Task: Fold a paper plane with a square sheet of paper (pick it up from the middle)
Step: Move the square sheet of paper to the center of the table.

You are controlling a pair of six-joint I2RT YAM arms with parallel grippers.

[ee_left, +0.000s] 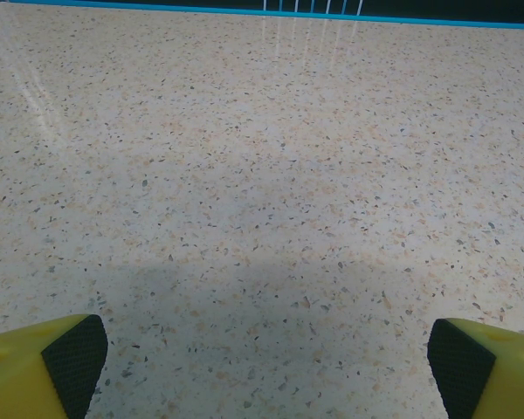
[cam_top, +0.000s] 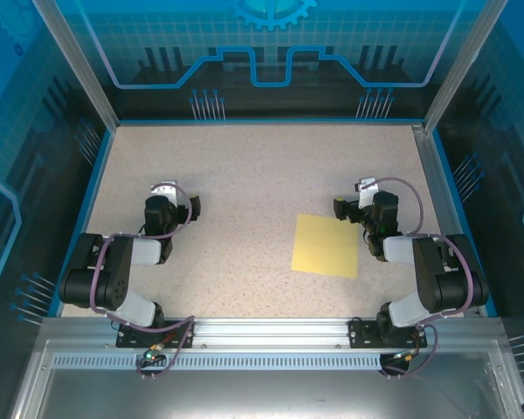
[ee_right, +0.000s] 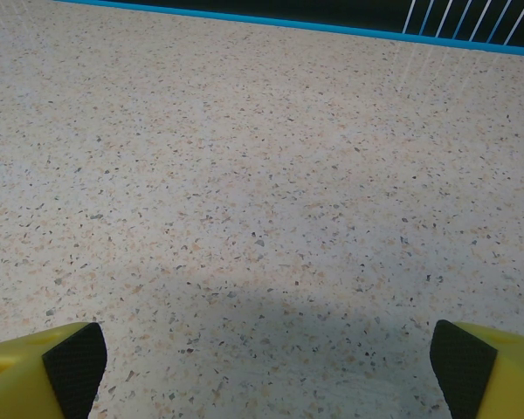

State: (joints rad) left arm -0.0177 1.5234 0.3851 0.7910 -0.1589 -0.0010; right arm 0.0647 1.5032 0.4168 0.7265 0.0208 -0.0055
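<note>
- Square sheet of paper (cam_top: 325, 245) lies flat, right of centre, unfolded.
- Right gripper (ee_right: 269, 367), just beyond its far right corner, gapes wide, empty; left gripper (ee_left: 266, 362) likewise, well apart.
- Best descend squarely over the middle, pinching lightly.

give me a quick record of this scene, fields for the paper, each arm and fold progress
paper: square sheet of paper, yellow, flat on the table, right half
left gripper: jaws wide open, holding nothing, over bare table
right gripper: jaws wide open, holding nothing, near the sheet's far right corner
fold progress: no crease visible, neither gripper touching the sheet
</note>
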